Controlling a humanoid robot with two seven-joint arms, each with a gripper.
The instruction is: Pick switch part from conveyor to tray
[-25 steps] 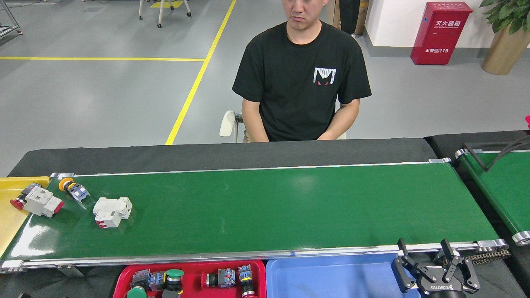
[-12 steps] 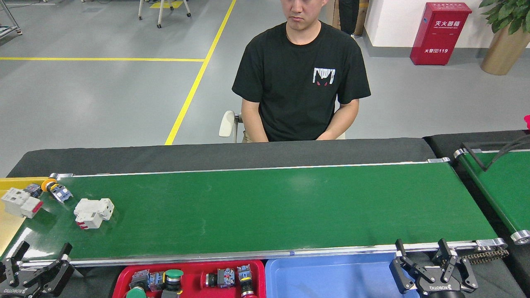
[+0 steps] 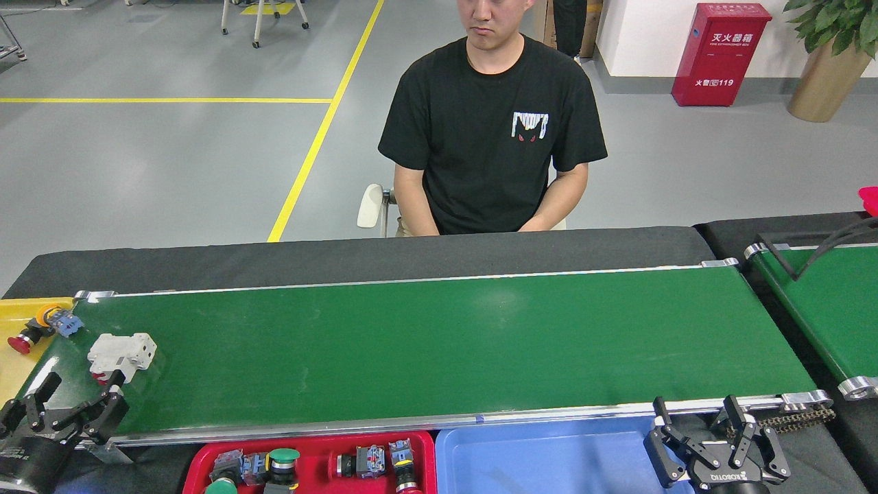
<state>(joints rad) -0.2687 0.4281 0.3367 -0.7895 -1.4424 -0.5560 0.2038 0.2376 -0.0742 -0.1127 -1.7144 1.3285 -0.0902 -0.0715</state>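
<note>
A white switch part point(image 3: 121, 354) lies on the long green conveyor point(image 3: 446, 343) near its left end. A yellow-capped, blue-bodied switch part point(image 3: 58, 320) sits at the belt's left end roller, at the edge of the yellow tray. My left gripper point(image 3: 72, 405) is open at the belt's near left corner, just in front of the white part and not touching it. My right gripper point(image 3: 699, 418) hangs open off the belt's near right corner, holding nothing. The red tray point(image 3: 312, 449) in front holds several switch parts.
A yellow tray point(image 3: 17, 363) at the far left holds a red-capped part point(image 3: 24, 339). A blue tray point(image 3: 549, 456) sits beside the red one. A second green belt point(image 3: 830, 309) stands at the right. A person sits behind the conveyor.
The belt carried the parts leftward; one white part has dropped out of sight at the left end. My left gripper came into view and moved to the belt's near left corner.
</note>
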